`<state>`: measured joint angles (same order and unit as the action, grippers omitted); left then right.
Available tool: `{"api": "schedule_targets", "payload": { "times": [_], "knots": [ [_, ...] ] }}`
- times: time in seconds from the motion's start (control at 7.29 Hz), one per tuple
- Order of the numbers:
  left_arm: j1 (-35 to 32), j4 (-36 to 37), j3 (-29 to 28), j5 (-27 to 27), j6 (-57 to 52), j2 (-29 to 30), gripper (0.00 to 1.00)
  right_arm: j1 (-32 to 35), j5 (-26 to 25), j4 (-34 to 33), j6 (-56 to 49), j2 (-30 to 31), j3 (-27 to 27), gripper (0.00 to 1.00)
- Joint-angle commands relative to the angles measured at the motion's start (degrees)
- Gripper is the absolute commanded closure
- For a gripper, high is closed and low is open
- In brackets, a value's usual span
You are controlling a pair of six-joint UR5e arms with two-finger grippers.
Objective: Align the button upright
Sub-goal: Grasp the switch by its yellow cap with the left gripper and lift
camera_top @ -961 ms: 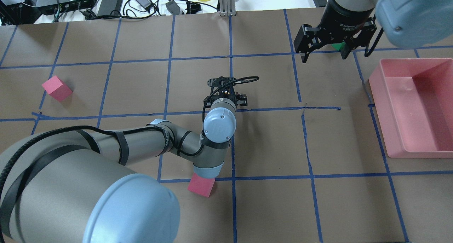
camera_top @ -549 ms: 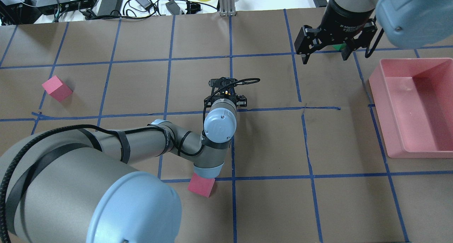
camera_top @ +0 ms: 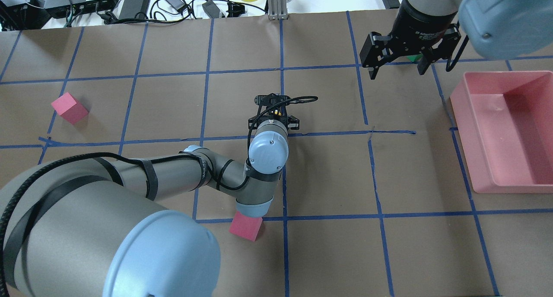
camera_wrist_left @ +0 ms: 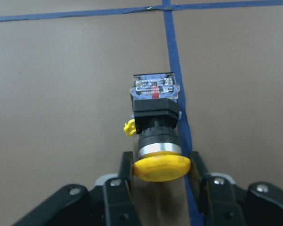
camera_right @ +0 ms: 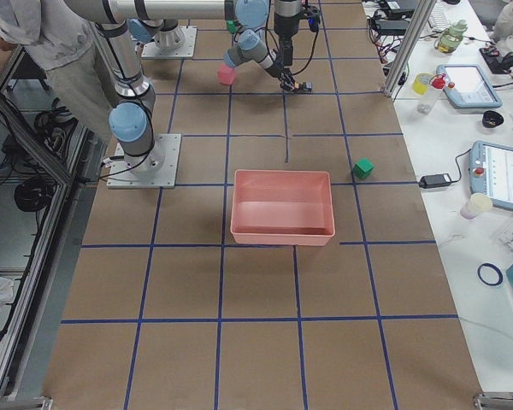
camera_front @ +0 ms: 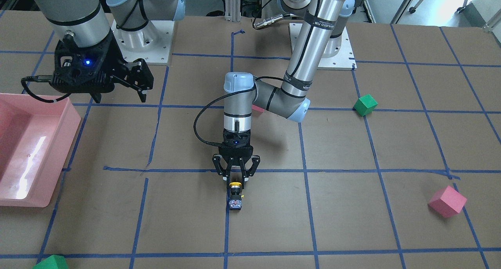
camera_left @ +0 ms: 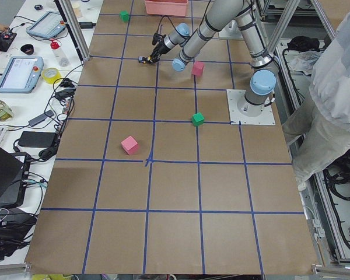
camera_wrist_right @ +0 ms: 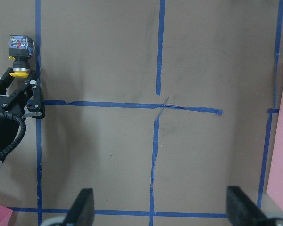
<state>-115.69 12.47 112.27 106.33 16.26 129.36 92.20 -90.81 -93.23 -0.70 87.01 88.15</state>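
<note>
The button (camera_wrist_left: 154,101) lay on its side on a blue tape line (camera_wrist_left: 172,42). The left gripper (camera_wrist_left: 161,160) pinched its yellow cap (camera_wrist_left: 160,168) from both sides, likely to tip it up. The right gripper (camera_top: 396,71) hung wide apart, empty, out of the way.

1. The front-facing camera looks steeply down at me from across the table (camera_front: 352,222); I stand at the top of its frame.
2. The overhead camera looks forward over my shoulders. Both views share the button (camera_front: 235,194) and the pink tray (camera_front: 23,136).
3. Two side cameras look along the table from its ends, far off.
4. My left wrist camera sits close on the button. My right wrist camera looks down from higher and catches it at upper left.
</note>
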Motion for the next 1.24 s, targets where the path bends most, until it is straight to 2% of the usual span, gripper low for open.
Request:
{"api": "schedule_targets", "payload": {
  "times": [0.0,0.14,0.27,0.41,0.69,0.82,0.96,1.1],
  "knots": [
    [1.25,-2.34,-0.21,-0.16,-1.32,-2.34,1.00,0.00,-0.07,0.07,0.00,-0.09,0.00,0.00],
    [3.09,-5.84,-0.30,-0.94,-1.15,-4.62,1.00,0.00,-0.07,-0.02,0.00,-0.09,0.00,0.00],
    [4.41,-12.66,-0.39,-1.21,-1.06,-7.42,1.00,0.00,-0.07,0.07,-0.09,-0.09,0.00,0.00],
    [5.73,-20.04,-1.52,-3.74,-0.45,-10.41,1.00,0.00,-0.07,0.07,-0.09,-0.09,0.00,0.00],
    [8.63,-38.91,-7.74,-9.80,2.96,-14.82,1.00,0.00,-0.07,-0.02,-0.17,-0.09,0.00,0.00],
    [8.99,-52.06,-12.30,-15.31,12.12,-16.23,1.00,0.00,0.11,-0.02,-0.26,0.00,0.00,0.00],
    [9.95,-65.33,-18.17,-24.07,21.96,-16.76,1.00,0.00,0.11,-0.11,-1.05,0.00,0.00,0.00],
    [10.22,-76.17,-23.80,-26.42,26.93,-15.29,1.00,-0.09,-0.07,-0.11,-1.05,0.00,0.00,0.00]
  ]
}}
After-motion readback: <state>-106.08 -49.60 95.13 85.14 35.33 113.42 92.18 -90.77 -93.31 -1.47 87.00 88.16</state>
